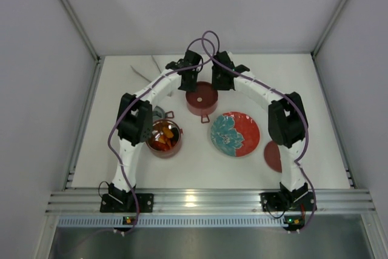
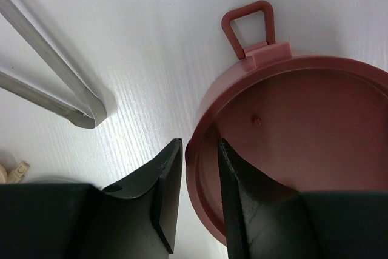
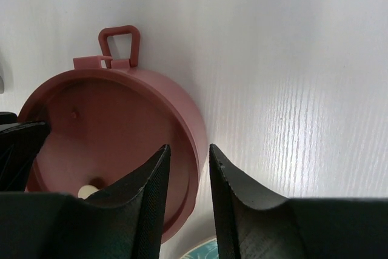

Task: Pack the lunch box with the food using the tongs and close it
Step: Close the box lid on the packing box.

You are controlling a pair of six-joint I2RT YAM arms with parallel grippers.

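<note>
Left gripper (image 2: pixel 200 150): narrow, astride pot (image 2: pixel 303 125) rim; tongs (image 2: pixel 66 89) just left of fingers. Right gripper (image 3: pixel 189 150): astride opposite rim, grip unclear; plate (image 1: pixel 248 131) nearby.

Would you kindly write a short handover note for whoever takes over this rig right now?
Left gripper: jaws astride the rim of the far pot; whether they grip it, I cannot tell.
Right gripper: jaws parted astride the opposite rim, looking slack.
Tongs: lying loose, left of that pot.
Done: food sits in the near pot; none shows on the plate.
Left: probably stacking the pots and fitting the loose lid, which lies at the near right.
</note>
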